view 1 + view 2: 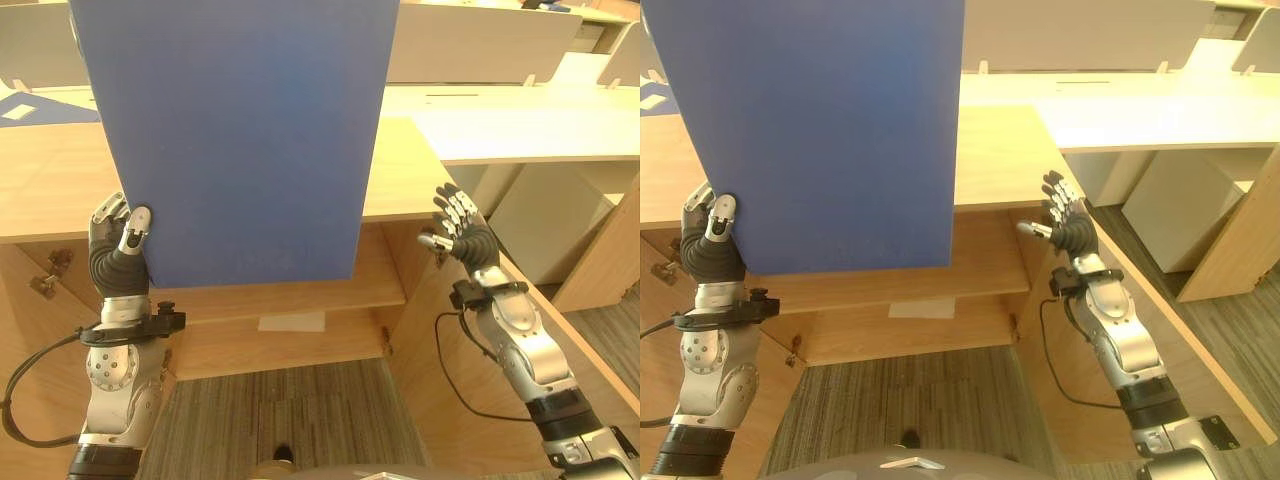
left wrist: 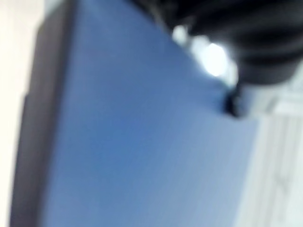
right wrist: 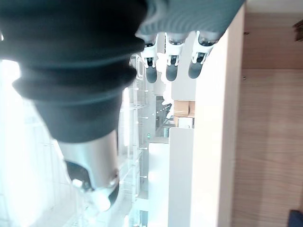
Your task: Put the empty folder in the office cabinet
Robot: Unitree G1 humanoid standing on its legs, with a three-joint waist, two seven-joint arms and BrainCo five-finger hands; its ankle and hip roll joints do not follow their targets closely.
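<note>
1. Holding the blue folder (image 1: 240, 130) upright by its lower left corner, the left robot hand (image 1: 122, 245) has its thumb pressed on the front face and its fingers curled behind the edge, so the folder is pinched there and carried in the air.
2. The folder hangs in front of the wooden bench (image 1: 60, 170) and above the open cabinet (image 1: 300, 290) beneath it; its lower edge sits just over the cabinet's upper shelf (image 1: 380, 275) as seen from the head, but it is not yet inside.
3. The right robot hand (image 1: 1065, 222) is raised near the cabinet's open door (image 1: 1200, 330) on the right, fingers spread and relaxed, holding nothing and well apart from the folder.
4. Done so far, judging from how things lie: the folder is picked up and the cabinet stands open with its shelves in reach.
5. Left to do: lower and tilt the folder into the opening, slide it onto a shelf, let go, and probably swing the door closed.
6. The folder's width looks close to the opening's, so it will likely need turning or careful lining up to pass the cabinet sides without catching.
</note>
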